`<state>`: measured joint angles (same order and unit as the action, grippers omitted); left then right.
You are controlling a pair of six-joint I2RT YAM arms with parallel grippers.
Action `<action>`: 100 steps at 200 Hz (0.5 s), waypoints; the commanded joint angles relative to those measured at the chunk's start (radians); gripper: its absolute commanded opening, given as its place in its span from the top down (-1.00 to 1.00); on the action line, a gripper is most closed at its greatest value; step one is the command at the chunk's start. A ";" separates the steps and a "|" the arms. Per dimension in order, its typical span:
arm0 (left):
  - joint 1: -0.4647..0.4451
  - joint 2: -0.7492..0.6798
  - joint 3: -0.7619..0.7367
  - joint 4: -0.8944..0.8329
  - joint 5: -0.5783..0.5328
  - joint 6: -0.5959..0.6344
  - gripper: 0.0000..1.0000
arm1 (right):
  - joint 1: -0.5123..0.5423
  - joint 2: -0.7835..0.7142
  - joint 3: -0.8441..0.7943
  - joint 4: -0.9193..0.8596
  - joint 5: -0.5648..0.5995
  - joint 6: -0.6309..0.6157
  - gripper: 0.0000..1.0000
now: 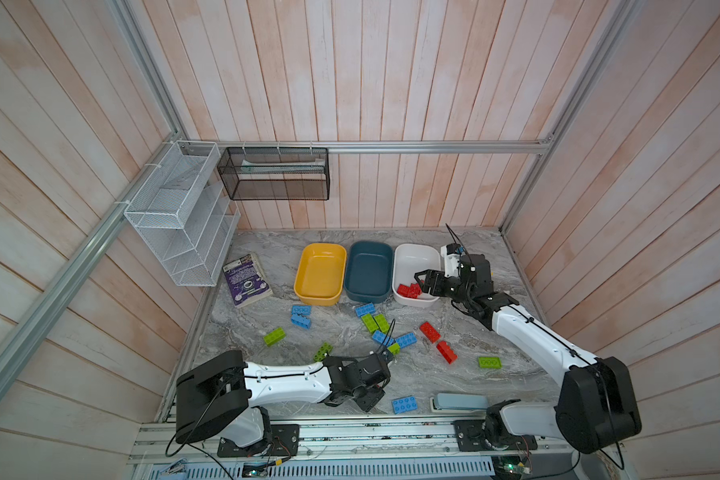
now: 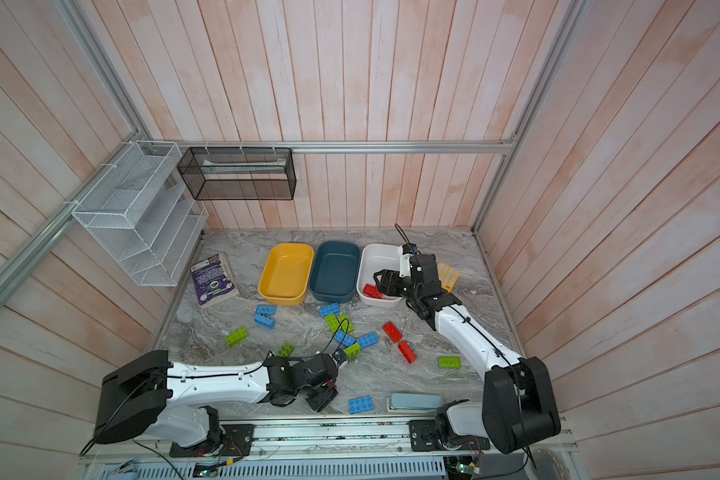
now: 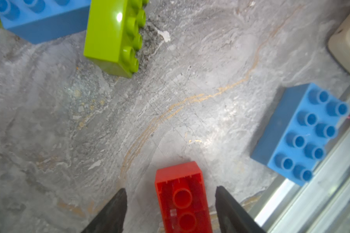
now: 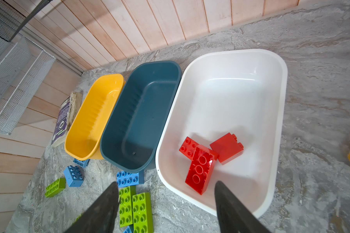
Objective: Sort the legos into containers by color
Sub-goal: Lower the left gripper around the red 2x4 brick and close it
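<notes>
Yellow (image 1: 320, 270), teal (image 1: 368, 270) and white (image 1: 414, 258) containers stand in a row at the back. Three red legos (image 4: 202, 161) lie in the white one. My right gripper (image 4: 166, 182) hangs open and empty over that tub's near rim. Low at the table's front, my left gripper (image 3: 170, 188) is open, its fingers on either side of an upside-down red lego (image 3: 182, 197) with a gap on each side. Loose blue (image 1: 301, 316), green (image 1: 375, 322) and red (image 1: 429, 331) legos are scattered mid-table. A blue lego (image 1: 404, 404) lies at the front.
A book (image 1: 247, 279) lies left of the yellow tub. A pale blue stapler (image 1: 460, 402) sits by the front rail. A yellow calculator (image 2: 448, 275) shows behind the right arm. White (image 1: 179, 220) and black (image 1: 274, 173) mesh racks hang on the walls.
</notes>
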<state>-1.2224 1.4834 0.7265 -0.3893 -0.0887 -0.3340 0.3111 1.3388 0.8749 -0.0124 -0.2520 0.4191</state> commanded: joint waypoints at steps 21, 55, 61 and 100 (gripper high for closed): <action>0.008 0.057 0.034 -0.005 0.030 -0.024 0.05 | -0.004 -0.022 -0.016 0.015 0.005 -0.006 -0.49; 0.010 0.044 0.052 -0.012 0.006 -0.019 0.15 | -0.004 -0.033 -0.016 0.011 0.004 -0.006 -0.49; 0.014 0.038 0.056 -0.015 0.003 -0.018 0.15 | -0.004 -0.035 -0.017 0.011 0.004 -0.006 -0.49; 0.071 -0.038 0.107 -0.009 0.012 0.002 0.15 | -0.004 -0.066 -0.044 0.014 0.004 0.003 -0.48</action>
<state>-1.1908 1.5070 0.7750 -0.4057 -0.0788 -0.3511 0.3115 1.3090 0.8555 -0.0067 -0.2516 0.4194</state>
